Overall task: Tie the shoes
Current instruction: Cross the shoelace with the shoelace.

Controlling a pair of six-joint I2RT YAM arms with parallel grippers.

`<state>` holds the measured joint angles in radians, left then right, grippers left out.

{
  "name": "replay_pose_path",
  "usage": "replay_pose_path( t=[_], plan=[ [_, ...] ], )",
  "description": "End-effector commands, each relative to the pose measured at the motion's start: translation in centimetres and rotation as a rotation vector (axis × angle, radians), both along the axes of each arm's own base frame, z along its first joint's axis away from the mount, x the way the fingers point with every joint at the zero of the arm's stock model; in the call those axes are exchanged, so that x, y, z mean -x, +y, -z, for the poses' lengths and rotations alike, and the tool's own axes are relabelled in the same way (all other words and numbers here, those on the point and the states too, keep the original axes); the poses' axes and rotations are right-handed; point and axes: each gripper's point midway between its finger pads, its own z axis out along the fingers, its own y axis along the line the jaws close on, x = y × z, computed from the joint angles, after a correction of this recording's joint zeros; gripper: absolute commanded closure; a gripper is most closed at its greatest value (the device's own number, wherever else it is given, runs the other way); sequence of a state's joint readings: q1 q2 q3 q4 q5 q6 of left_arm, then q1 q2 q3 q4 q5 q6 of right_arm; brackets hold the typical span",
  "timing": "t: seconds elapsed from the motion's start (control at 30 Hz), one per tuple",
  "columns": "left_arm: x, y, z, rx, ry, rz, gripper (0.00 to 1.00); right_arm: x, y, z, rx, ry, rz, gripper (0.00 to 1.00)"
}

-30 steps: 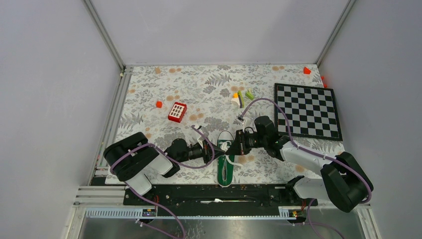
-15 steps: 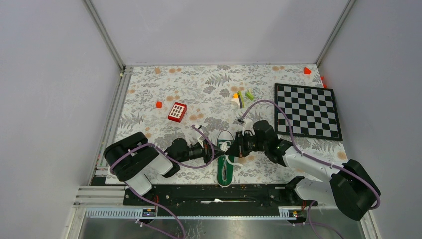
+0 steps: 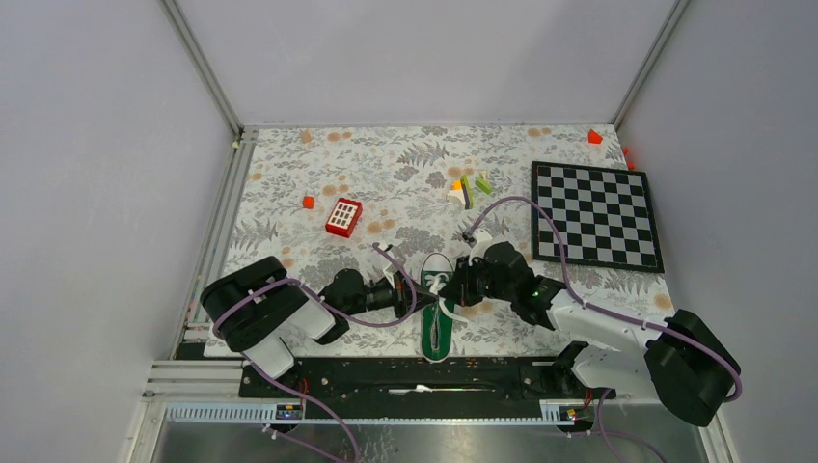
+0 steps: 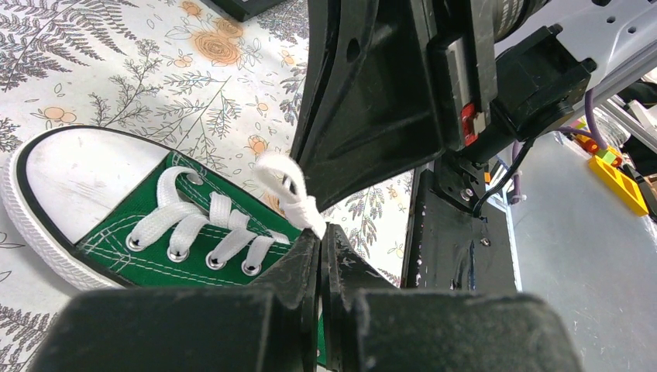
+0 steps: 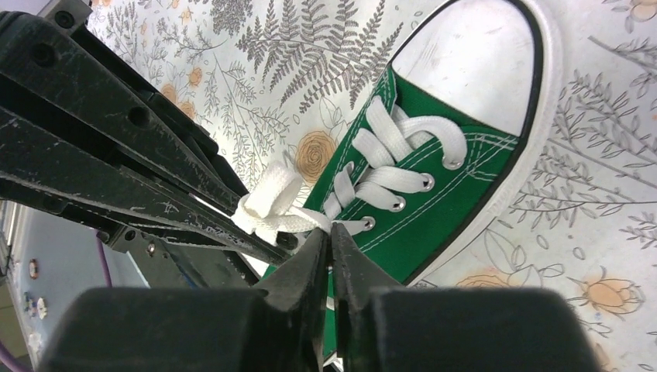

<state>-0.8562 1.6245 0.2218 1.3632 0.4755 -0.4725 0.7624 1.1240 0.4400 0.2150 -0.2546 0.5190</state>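
The green shoe (image 3: 439, 323) lies on the flowered table (image 3: 386, 174), near the front edge and between the 2 arms, with its white toe cap pointing away from them. Both grippers meet above its upper eyelets. The left gripper (image 4: 320, 246) is closed tight, with a strand of the white laces (image 4: 288, 194) pinched at its very tip. The right gripper (image 5: 328, 246) is also closed to a thin line and nips another strand just beside the last eyelet. Between them a small loose tangle of lace hangs in the air.

I see 3 risks from here. Each hold is only on the tip, so a sideways pull may let the flat lace slip out. The shoe looks light and nothing presses it down, so a strong pull may drag or tip it instead of tightening the knot. The 2 grippers are very close, and a small wrong move may knock them together.

The top view shows the whole layout, also the chessboard (image 3: 596, 214) and the red-and-white block (image 3: 343, 217), both well apart from the shoe, but there the laces are almost hidden under the grippers. Only the wrist views show the pinched strands. The tangle is probably a first crossing, not a finished bow, but I cannot be sure.
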Motion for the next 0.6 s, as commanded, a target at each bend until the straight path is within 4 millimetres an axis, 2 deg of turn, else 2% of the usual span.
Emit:
replay_pose_path(
  t=[0.0,0.07,0.3,0.57],
  plan=[
    [0.6,-0.6,-2.4,0.077,-0.056,0.039,1.0,-0.7,0.8,-0.5,-0.011,-0.032,0.037,0.85],
    [0.6,-0.5,-2.3,0.074,-0.055,0.037,1.0,-0.6,0.9,-0.7,-0.025,-0.026,0.04,0.75],
    [0.4,-0.5,-2.1,0.069,-0.06,0.033,1.0,0.1,0.5,-1.0,-0.046,-0.011,0.046,0.7],
    [0.5,-0.5,-2.1,0.068,-0.062,0.031,1.0,0.6,-0.3,-1.3,-0.033,-0.012,0.056,0.57]
  ],
)
